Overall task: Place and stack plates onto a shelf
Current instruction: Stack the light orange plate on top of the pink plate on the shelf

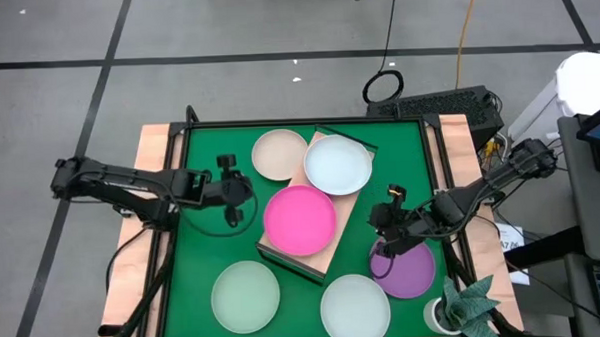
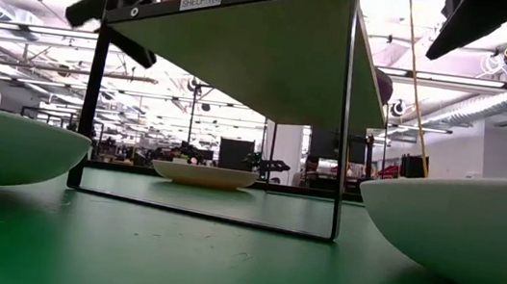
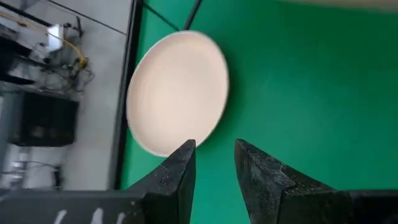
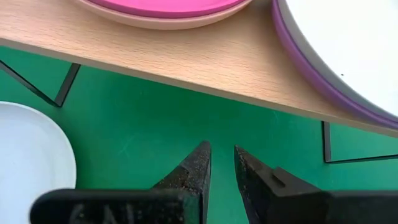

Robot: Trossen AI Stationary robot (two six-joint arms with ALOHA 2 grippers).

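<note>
The wooden shelf (image 1: 328, 250) stands slantwise in the middle of the green mat. On it lie a magenta plate (image 1: 300, 219) over a salmon one (image 4: 168, 23), and a whitish plate (image 1: 337, 164) over a purple one (image 4: 311, 68). On the mat rest a cream plate (image 1: 280, 154), a pale mint plate (image 1: 245, 296), a whitish plate (image 1: 355, 307) and a purple plate (image 1: 412, 275). My left gripper (image 1: 239, 196) (image 3: 214, 149) hovers left of the shelf, narrowly open, pointing at the cream plate (image 3: 177, 93). My right gripper (image 1: 387, 225) (image 4: 222, 149), narrowly open, hangs over the mat at the shelf's right edge, above the purple plate's rim.
A small potted plant (image 1: 467, 308) stands at the table's near right corner. The shelf's thin dark frame (image 2: 345, 124) has legs on the mat. In the low view the mint plate (image 2: 0, 150) and the whitish plate (image 2: 465, 236) flank the shelf. Bare mat lies between the plates.
</note>
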